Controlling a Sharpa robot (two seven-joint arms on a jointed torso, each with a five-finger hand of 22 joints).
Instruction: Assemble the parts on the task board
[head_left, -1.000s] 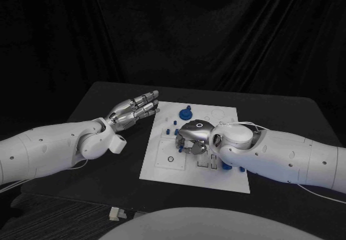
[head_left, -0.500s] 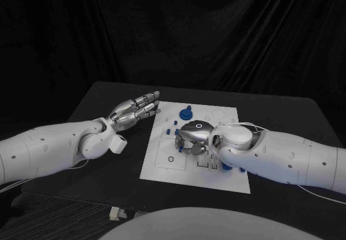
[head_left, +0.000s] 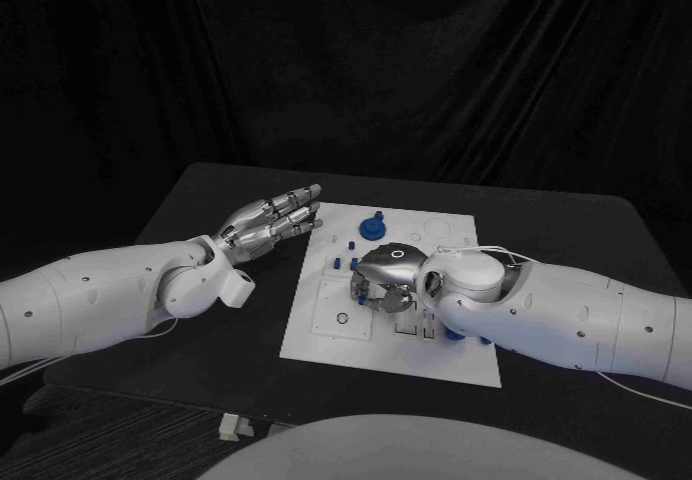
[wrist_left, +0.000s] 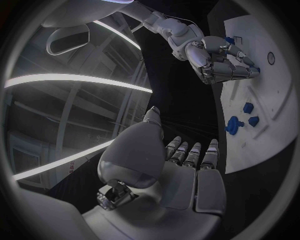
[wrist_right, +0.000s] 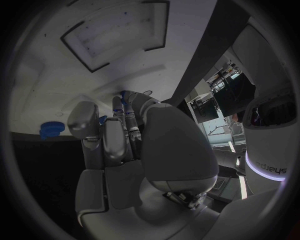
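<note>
My right hand (head_left: 387, 272) sits over the middle of the white task board (head_left: 335, 345). My fingers (wrist_left: 226, 70) there are curled above it. A small blue part (wrist_right: 102, 120) shows right at my fingertips, but I cannot tell if I am pinching it. More blue parts (head_left: 371, 226) stand at the far side of the board. My left hand (head_left: 271, 222) floats by the board's far left corner, fingers straight and close together, holding nothing.

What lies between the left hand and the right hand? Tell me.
In the head view, between the left hand and the right hand lies bare white task board with small blue parts standing nearby.
</note>
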